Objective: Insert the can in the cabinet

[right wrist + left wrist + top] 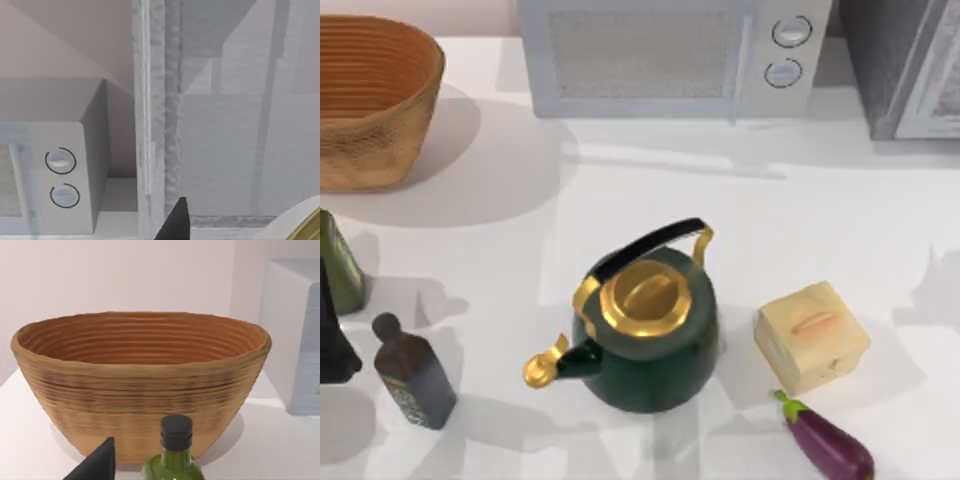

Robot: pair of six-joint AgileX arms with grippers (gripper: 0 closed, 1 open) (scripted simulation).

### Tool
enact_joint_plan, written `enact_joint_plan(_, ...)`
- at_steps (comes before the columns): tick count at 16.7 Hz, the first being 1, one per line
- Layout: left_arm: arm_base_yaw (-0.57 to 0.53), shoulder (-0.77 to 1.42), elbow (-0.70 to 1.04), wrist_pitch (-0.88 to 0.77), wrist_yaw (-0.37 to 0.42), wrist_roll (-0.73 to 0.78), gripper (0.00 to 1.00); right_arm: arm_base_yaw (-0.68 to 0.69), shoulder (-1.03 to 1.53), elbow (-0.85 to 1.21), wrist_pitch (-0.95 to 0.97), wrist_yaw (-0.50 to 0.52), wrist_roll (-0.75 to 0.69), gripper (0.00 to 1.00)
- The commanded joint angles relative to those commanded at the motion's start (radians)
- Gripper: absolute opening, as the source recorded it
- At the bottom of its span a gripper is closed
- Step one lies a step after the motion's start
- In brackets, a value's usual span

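The cabinet [892, 62] is the dark grey mottled unit at the table's back right, with its pale framed door panel [942, 80] angled outward. Up close in the right wrist view, the cabinet's door edge [152, 125] runs upright, with pale grey panels [240, 150] beside it. A dark fingertip [176, 220] of my right gripper pokes in low in that view. A pale rounded thing with a yellowish rim [300, 220] sits in the corner beside it; I cannot tell if it is the can. My left gripper [330, 345] is parked at the table's left edge, its dark finger [97, 465] near the green bottle [175, 460].
A white microwave [670, 55] with two knobs stands left of the cabinet. A woven basket [370, 100] fills the back left. A green kettle [645, 335] sits mid-table, with a tan box [812, 335] and an eggplant [828, 442] to its right. A dark bottle [415, 375] stands front left.
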Motion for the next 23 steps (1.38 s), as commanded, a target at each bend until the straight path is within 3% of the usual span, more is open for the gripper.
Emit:
enact_joint_plan(14, 0.000, 0.000, 0.000, 0.000, 0.000, 0.000, 1.00, 0.120, 0.859, 1.132, -0.273, 0.128, 0.010, 0.00)
enact_joint_plan(18, 0.000, 0.000, 0.000, 0.000, 0.000, 0.000, 1.00, 0.138, 0.990, 1.304, -0.315, 0.147, 0.012, 0.00)
enact_joint_plan(23, 0.000, 0.000, 0.000, 0.000, 0.000, 0.000, 1.00, 0.141, 1.013, 1.334, -0.322, 0.150, 0.012, 0.00)
